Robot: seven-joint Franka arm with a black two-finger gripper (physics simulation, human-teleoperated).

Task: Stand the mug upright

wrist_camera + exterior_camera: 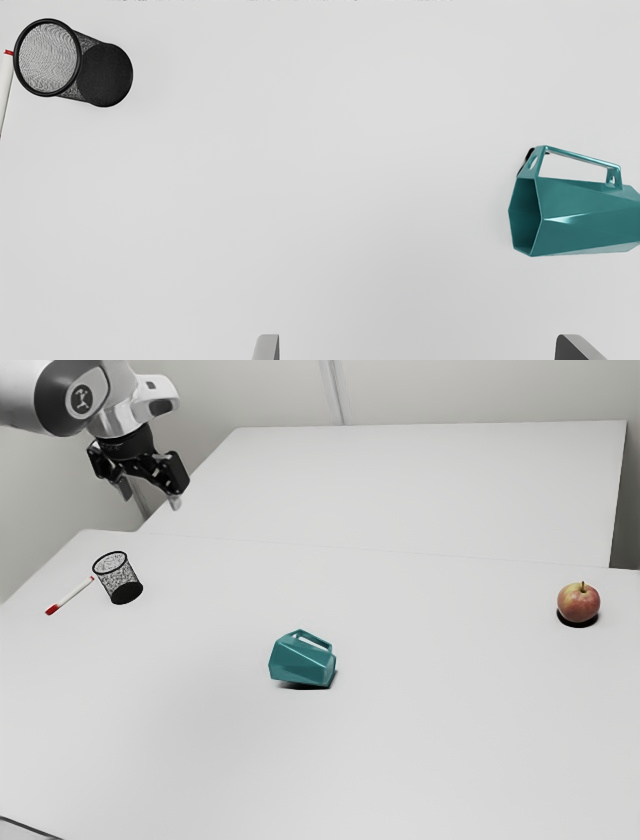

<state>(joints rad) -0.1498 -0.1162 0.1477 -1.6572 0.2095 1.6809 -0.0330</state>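
Note:
The teal faceted mug [302, 662] lies on its side near the middle of the table in the exterior view. In the wrist view the mug [585, 215] shows its dark opening and its handle along one side. My gripper [150, 500] is raised at the exterior view's upper left, well apart from the mug. Seen from the wrist, the gripper [417, 347] is open, its two fingers wide apart with nothing between them.
A black mesh cup [120, 579] stands on the table [420, 760] at the exterior view's left, beside a white marker [70, 596] with red ends. An apple [578, 603] sits at the exterior view's right. Behind is another white surface [420, 485].

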